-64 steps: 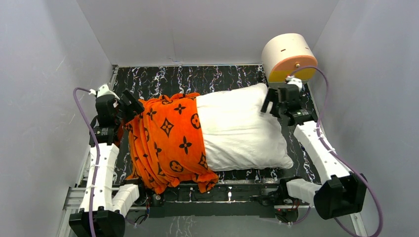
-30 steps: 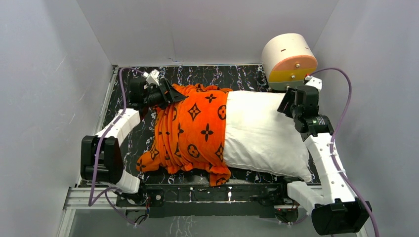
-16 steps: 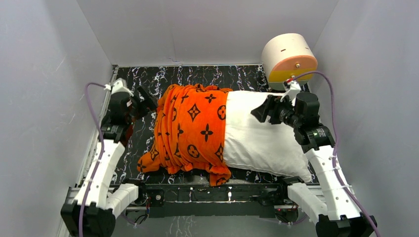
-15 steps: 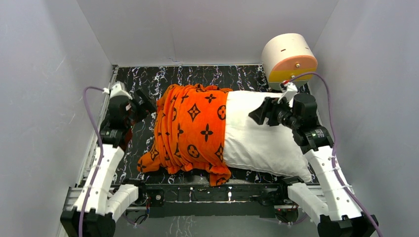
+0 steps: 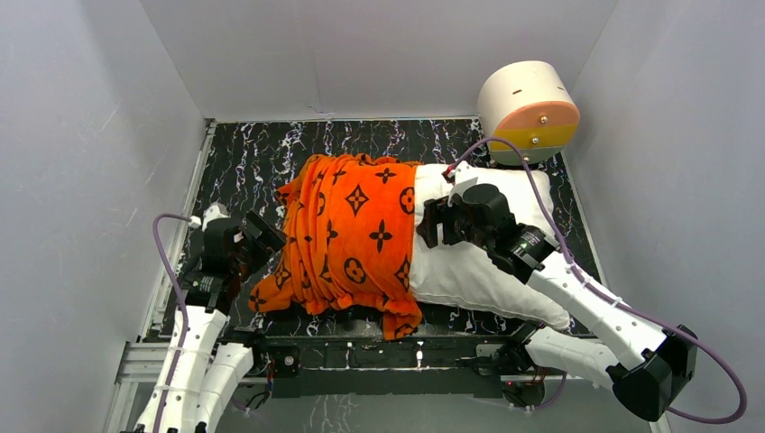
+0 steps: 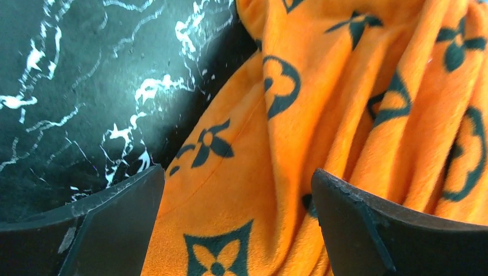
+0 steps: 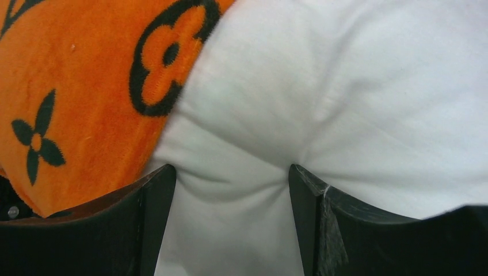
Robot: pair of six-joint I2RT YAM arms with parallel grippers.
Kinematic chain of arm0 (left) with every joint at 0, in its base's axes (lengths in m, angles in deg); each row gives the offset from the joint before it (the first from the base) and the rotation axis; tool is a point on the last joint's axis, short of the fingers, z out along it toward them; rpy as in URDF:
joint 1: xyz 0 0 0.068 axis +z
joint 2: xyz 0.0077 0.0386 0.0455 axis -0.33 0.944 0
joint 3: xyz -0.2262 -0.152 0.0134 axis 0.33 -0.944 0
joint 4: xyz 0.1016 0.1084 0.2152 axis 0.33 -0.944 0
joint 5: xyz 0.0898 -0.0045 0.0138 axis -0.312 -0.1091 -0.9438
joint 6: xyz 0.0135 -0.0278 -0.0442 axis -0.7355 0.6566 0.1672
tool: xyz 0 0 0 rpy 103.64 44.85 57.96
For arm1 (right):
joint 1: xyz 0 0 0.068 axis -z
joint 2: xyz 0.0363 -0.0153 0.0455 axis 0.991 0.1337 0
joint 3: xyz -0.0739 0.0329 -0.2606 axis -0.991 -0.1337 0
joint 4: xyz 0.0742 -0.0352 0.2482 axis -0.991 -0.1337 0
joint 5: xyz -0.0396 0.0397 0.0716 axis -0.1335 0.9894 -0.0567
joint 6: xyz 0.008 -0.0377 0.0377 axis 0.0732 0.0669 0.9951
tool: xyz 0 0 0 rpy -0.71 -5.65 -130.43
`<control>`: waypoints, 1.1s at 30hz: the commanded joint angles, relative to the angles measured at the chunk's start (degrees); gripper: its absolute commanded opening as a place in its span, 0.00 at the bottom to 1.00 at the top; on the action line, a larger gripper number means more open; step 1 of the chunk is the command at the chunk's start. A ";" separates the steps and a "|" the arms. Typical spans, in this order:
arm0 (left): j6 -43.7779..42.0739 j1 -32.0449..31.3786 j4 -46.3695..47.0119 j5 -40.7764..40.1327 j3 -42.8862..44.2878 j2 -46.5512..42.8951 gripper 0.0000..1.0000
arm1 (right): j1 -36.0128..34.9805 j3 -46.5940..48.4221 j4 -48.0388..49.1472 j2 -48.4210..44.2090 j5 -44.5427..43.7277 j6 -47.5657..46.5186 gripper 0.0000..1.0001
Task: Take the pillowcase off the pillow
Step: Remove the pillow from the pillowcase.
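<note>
As I look down the left wrist camera, my left gripper (image 6: 236, 181) has its jaws spread wide and holds nothing; both dark fingers (image 6: 115, 224) frame a fold of the pillowcase (image 6: 345, 115) just beyond them. I cannot tell whether the tips touch the plush. Off to that gripper's left is the black marbled table (image 6: 69, 86).

From above, this gripper (image 5: 263, 240) sits at the near-left corner of the orange cover, beside the loose flap that trails onto the table.

My right gripper (image 7: 230, 172) is also parted, and its two fingertips are pushed down into the pillow (image 7: 345, 86), so the white fabric puckers around them and bulges up between them. Nothing is pinched there. The hem of the orange cover lies just left of the left fingertip.

In the overhead view the right gripper (image 5: 431, 222) is on top of the cushion, right at the cover's edge. The pillow (image 5: 451, 271) lies crosswise on the table (image 5: 271, 149), its left half inside the bunched pillowcase (image 5: 352, 234), its right half bare. A round cream drawer box (image 5: 528, 104) with an orange and yellow face stands at the far right corner, just past the pillow.
</note>
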 commanded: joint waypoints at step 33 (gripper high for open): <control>-21.98 0.12 1.42 -47.80 11.64 -3.51 0.00 | 3.00 -5.43 -3.49 8.77 -15.71 8.33 0.75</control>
